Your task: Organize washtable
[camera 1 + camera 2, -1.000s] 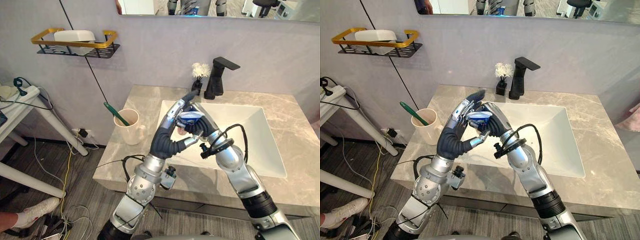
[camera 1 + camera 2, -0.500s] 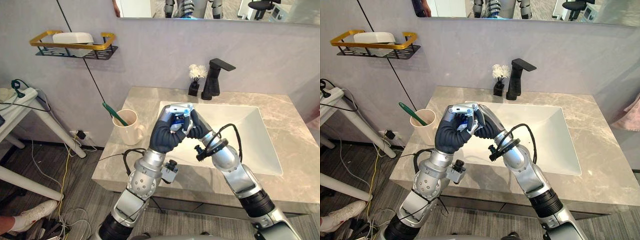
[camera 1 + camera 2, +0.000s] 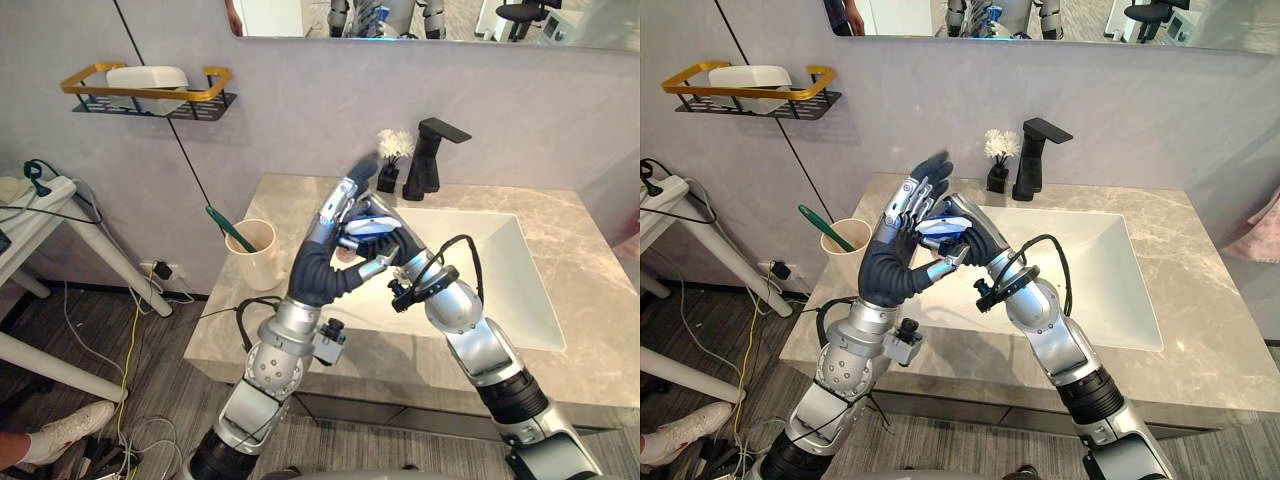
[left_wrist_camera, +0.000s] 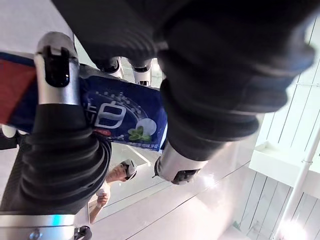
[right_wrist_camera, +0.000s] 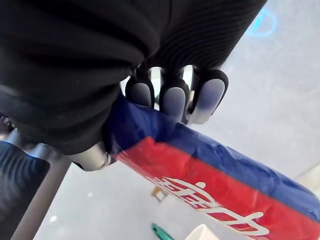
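Lettering on the tube
The blue-and-red tube (image 4: 125, 117) carries white lettering on both colour bands and a small green leaf mark; no word of it reads whole.

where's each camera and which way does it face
Left eye view: head, looking down at the sink; left hand and right hand show.
Right eye view: same scene, slightly offset.
Left wrist view: along the left hand at the toothpaste tube.
Right wrist view: right hand's fingers gripping the tube, shared with the left wrist view.
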`<state>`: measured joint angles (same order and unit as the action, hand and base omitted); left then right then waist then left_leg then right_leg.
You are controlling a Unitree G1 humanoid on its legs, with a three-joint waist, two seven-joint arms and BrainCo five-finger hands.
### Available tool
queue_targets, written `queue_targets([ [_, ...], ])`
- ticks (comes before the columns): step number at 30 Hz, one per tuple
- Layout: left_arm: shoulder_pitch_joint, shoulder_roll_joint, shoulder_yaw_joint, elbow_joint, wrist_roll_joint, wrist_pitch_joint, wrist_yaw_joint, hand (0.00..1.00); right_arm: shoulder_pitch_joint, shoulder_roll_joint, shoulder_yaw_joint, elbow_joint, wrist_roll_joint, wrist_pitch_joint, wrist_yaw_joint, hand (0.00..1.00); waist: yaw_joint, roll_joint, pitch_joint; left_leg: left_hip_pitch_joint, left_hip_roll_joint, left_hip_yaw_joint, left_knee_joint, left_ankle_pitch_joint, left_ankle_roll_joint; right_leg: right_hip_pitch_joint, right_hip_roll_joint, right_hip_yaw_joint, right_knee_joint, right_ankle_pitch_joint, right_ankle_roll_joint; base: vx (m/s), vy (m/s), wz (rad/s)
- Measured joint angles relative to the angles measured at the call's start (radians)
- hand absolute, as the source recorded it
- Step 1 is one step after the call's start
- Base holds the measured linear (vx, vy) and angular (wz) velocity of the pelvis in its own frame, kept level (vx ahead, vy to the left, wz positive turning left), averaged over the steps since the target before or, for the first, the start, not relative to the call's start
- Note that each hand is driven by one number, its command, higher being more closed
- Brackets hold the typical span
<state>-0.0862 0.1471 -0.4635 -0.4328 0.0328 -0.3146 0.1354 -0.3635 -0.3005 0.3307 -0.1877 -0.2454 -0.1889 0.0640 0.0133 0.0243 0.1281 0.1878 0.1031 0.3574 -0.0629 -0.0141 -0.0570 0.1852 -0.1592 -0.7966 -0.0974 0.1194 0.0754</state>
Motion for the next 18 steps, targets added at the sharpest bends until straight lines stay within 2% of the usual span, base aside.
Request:
queue_targets([
  [7,0.029,-0.006,0.029,-0.002,0.003,0.001,-0.001,0.0,0.0,0.01,-0.001,0.0,-0.001,0.0,0.0,1.0,0.0,0.001,0.0,0.0,0.0,-0.002,0.0,0.0,0.0,0.0,0.0,-0.001,0.0,0.0,0.0,0.0,0.0,0.0],
  [16,0.03,-0.006,0.042,-0.001,0.062,0.008,-0.002,0.0,0.0,0.02,-0.004,0.0,0.0,0.0,0.002,1.0,0.0,0.009,-0.006,0.0,-0.001,-0.007,-0.002,0.0,0.0,0.001,0.0,-0.003,0.0,0.0,0.0,0.0,0.0,0.0],
  [17,0.03,-0.006,0.043,-0.001,0.07,0.013,-0.002,1.0,0.001,0.019,-0.003,0.0,0.0,0.0,0.003,1.0,0.0,0.011,-0.008,0.0,-0.001,-0.007,-0.002,0.0,0.0,0.001,0.0,-0.003,0.0,0.0,0.0,0.0,0.0,0.0],
  [18,0.03,-0.006,0.044,0.0,0.087,0.014,-0.002,1.0,0.001,0.02,-0.003,0.0,0.0,0.0,0.003,1.0,0.001,0.013,-0.009,0.0,-0.001,-0.007,-0.002,0.0,0.0,0.001,0.0,-0.003,0.0,0.0,0.0,0.0,0.0,0.0],
])
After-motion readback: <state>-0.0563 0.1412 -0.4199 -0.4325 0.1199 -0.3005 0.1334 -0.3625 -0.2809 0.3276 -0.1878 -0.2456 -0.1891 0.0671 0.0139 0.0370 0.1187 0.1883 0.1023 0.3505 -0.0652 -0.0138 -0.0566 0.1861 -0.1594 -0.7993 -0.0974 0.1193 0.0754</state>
